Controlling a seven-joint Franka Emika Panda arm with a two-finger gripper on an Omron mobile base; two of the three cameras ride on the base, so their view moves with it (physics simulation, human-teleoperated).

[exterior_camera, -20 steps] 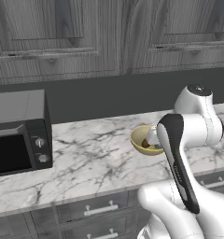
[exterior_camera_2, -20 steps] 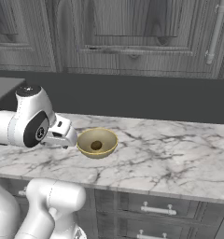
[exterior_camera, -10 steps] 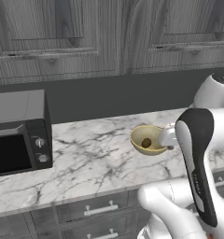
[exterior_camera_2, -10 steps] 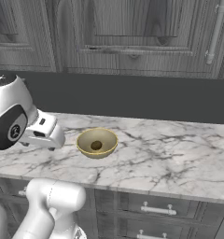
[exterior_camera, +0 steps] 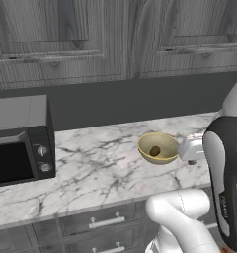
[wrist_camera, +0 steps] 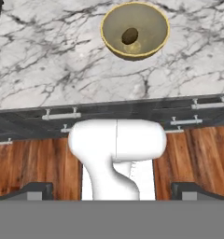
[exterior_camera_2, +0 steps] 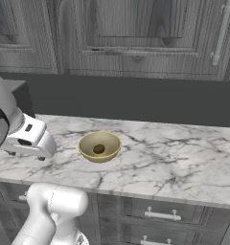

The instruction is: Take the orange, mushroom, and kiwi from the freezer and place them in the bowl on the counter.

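The yellowish-tan bowl (exterior_camera: 141,144) (exterior_camera_2: 84,144) (wrist_camera: 154,27) stands on the white marble counter (exterior_camera: 96,170) (exterior_camera_2: 179,158) (wrist_camera: 44,65). Inside it lies the dark olive kiwi (exterior_camera: 154,150) (exterior_camera_2: 98,150) (wrist_camera: 129,35). My gripper (wrist_camera: 113,191) is open and holds nothing; its two dark fingertips (wrist_camera: 35,190) stand wide apart. It hangs high, pulled back from the counter's front edge and looking down at the bowl. In the base views the white hand (exterior_camera: 190,147) (exterior_camera_2: 29,139) sits beside the bowl. The orange, mushroom and freezer are out of view.
A black microwave (exterior_camera: 19,143) stands on the counter at the left. Dark grey drawers with silver handles (exterior_camera: 101,223) (exterior_camera_2: 162,215) (wrist_camera: 60,115) run below the counter, dark wall cabinets (exterior_camera: 66,34) above. Below lies a wooden floor (wrist_camera: 34,163).
The hand has drawn back from above the bowl toward the robot's body, uncovering the bowl and the kiwi. The jaws stay open. The bowl and the views have not shifted.
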